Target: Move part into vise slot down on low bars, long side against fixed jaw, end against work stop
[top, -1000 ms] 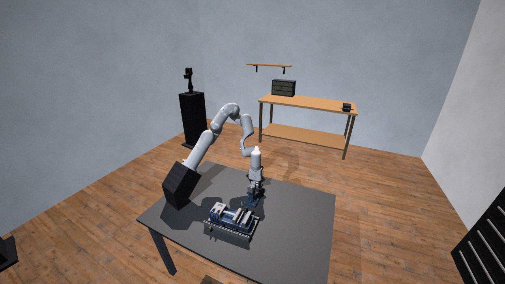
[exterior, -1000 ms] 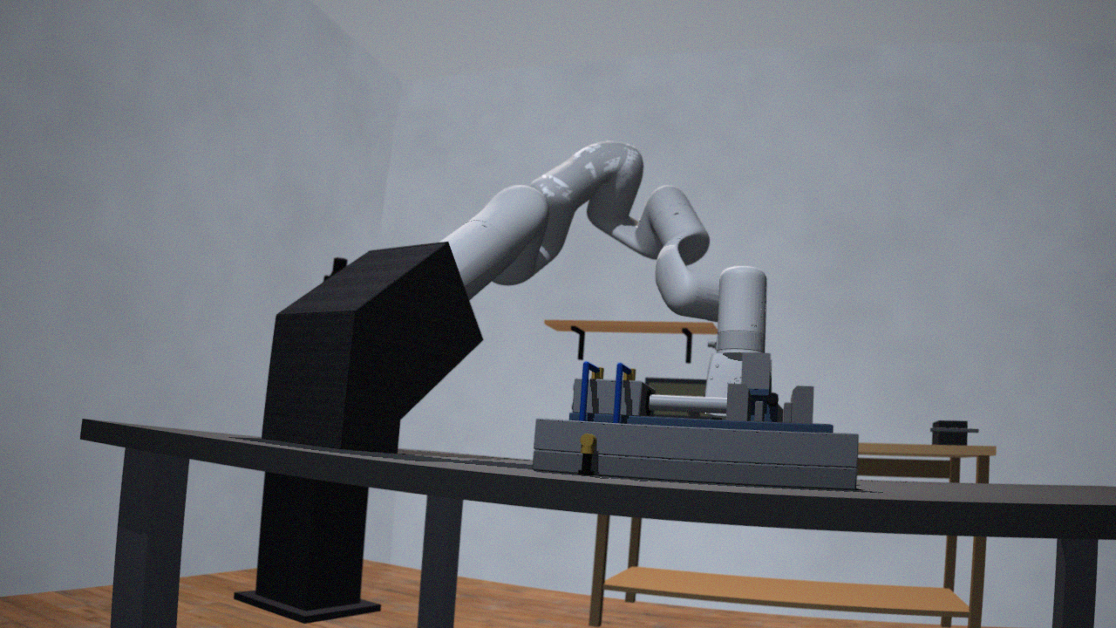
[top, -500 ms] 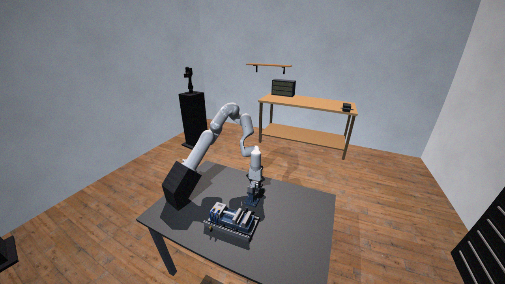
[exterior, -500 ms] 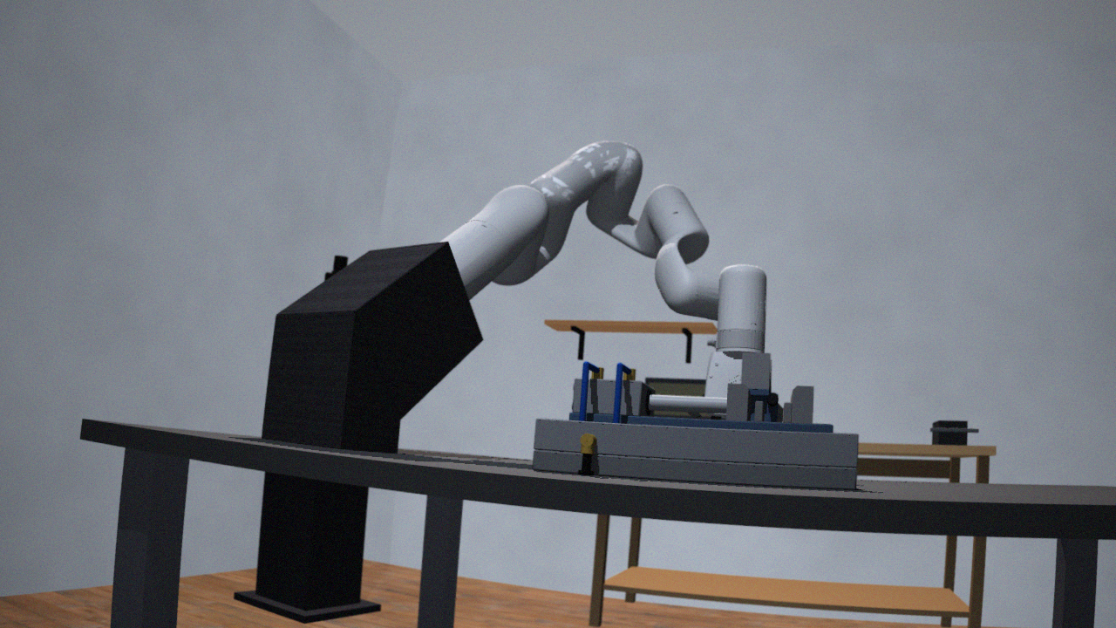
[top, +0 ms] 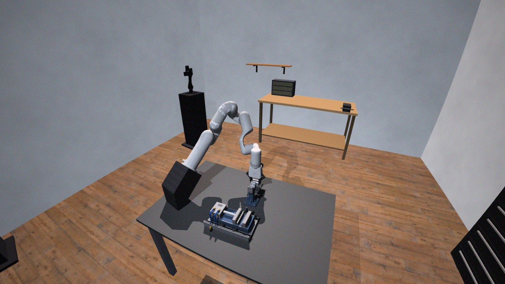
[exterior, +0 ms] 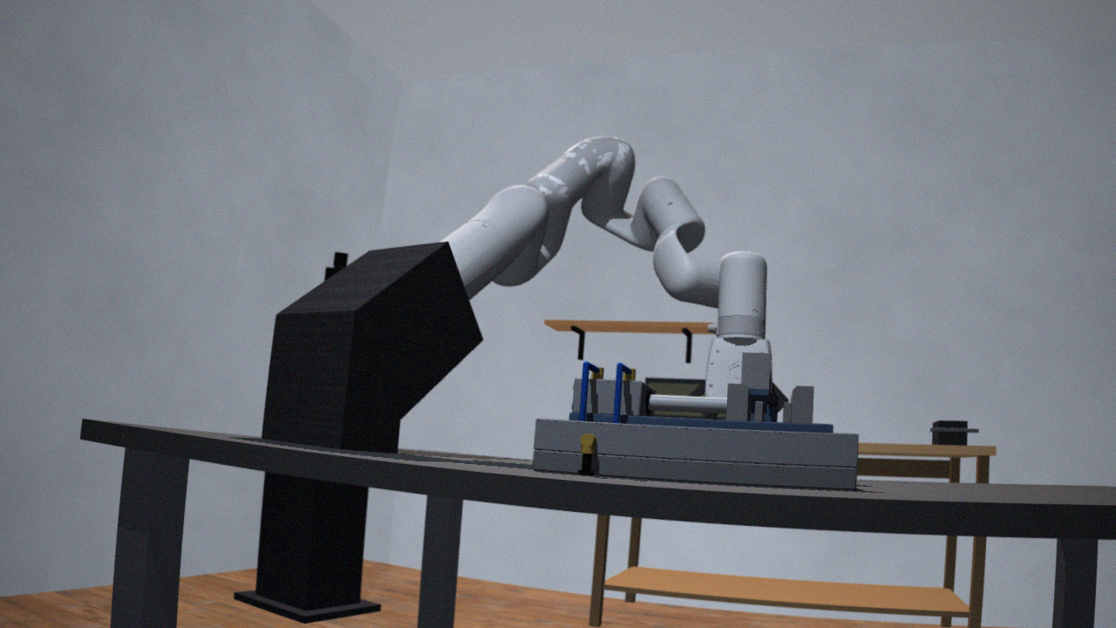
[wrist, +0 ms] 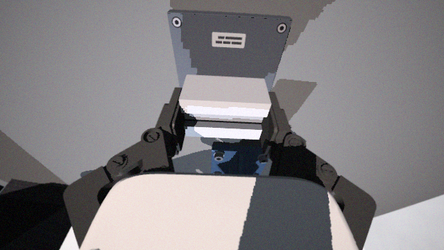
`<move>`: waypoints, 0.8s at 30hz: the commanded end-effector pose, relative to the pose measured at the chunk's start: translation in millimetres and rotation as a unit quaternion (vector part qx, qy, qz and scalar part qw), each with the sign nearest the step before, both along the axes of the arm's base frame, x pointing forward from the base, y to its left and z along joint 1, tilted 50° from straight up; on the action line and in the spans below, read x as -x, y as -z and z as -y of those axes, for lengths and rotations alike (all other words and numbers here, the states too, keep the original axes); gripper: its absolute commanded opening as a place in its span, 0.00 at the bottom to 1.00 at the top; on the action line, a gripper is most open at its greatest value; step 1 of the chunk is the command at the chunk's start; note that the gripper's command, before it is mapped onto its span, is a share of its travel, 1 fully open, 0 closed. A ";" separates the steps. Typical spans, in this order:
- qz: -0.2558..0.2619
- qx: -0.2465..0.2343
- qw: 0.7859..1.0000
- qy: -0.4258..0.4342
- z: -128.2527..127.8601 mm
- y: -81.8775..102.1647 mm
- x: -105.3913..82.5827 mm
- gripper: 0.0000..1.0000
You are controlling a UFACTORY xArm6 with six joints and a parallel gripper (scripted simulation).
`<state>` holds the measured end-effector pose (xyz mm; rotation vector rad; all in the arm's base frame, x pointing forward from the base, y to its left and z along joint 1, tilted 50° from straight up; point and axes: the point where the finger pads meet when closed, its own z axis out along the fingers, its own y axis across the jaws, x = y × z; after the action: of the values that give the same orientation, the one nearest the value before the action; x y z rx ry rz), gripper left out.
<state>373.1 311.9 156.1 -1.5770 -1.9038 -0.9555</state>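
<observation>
While the dark tabletop (top: 300,226) carries everything, the white arm (top: 204,141) bends from its black pedestal (top: 178,187) and points straight down behind the vise (top: 232,219). That vise sits near the tabletop's front edge, jaws apart, its cylinder at the pedestal end. Just beyond it lies the gray infeed plate (wrist: 243,59), with a blue foot under it. Over these hangs the hand (wrist: 222,121), clenched on the part (wrist: 225,94): both black fingers press the block's short ends. From the wrist view the part is raised off the plate, with a dark slot running across the face toward the camera.
</observation>
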 end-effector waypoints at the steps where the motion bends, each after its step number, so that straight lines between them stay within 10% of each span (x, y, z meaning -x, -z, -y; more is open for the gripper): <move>1: 0.001 0.000 1.000 0.000 8.9 -8.2 0.1 0.00; 24: 0.001 0.000 1.000 0.000 78.3 -65.7 6.4 0.00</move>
<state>368.2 252.7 204.3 -1.5794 -1.9039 -0.9555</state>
